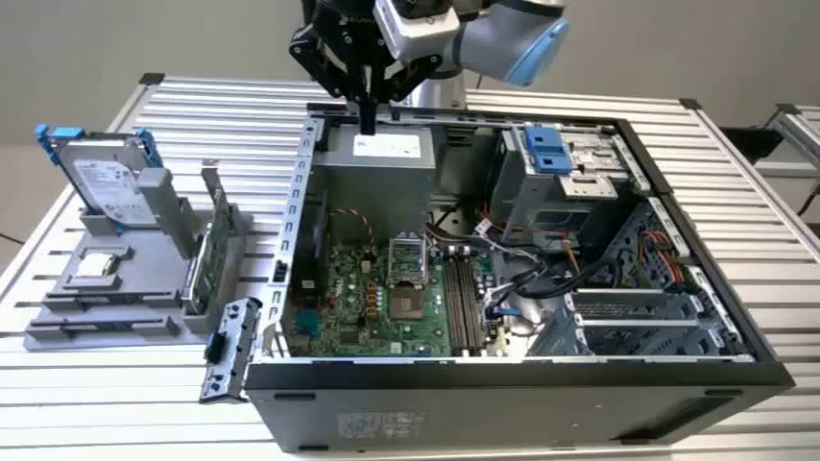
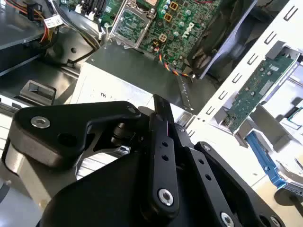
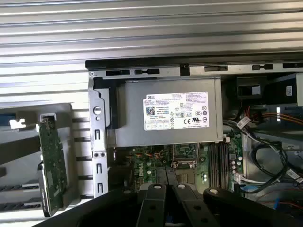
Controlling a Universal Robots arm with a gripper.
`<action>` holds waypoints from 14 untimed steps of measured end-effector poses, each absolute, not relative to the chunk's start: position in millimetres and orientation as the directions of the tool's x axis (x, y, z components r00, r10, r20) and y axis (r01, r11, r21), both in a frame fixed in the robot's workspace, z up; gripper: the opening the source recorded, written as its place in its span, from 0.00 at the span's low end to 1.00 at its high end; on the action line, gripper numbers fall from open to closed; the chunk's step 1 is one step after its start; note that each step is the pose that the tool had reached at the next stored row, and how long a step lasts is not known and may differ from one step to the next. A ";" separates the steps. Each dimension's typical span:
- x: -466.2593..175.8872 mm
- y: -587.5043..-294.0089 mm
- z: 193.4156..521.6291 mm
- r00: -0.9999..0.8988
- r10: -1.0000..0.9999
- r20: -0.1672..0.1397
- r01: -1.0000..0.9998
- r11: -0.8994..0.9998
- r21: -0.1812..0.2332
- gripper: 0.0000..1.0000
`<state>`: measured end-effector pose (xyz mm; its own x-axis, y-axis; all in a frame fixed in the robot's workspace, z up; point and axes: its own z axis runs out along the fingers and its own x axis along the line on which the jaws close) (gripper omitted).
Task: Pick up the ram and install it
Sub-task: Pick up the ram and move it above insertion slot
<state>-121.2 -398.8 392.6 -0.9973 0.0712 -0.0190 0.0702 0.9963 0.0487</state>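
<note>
Black gripper (image 1: pixel 368 123), jaws pressed together with nothing visible between them; it hangs just above the grey power supply (image 1: pixel 384 154) inside the open computer case (image 1: pixel 513 384); the ram cannot be made out, so the pick looks not yet done; any grasp calls for spreading the jaws first.

1 computer case (image 1: pixel 513 389), 1 hard drive (image 1: pixel 106 181), 1 green card (image 1: pixel 205 257)

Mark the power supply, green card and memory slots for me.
power supply (image 3: pixel 130 118), first wrist view, bare metal beside its label
green card (image 3: pixel 53 165), first wrist view, middle of the board
memory slots (image 1: pixel 464 303), exterior view, middle of the row
</note>
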 end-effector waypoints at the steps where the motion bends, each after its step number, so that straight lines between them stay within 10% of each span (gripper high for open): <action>1: -121.2 -398.8 392.6 -0.997 0.071 -0.019 0.070 0.996 0.049 0.00; 14: -121.2 -398.8 392.6 -0.997 0.071 -0.019 0.070 0.996 0.049 0.00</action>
<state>-121.2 -398.8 392.6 -0.9973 0.0712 -0.0189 0.0702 0.9963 0.0487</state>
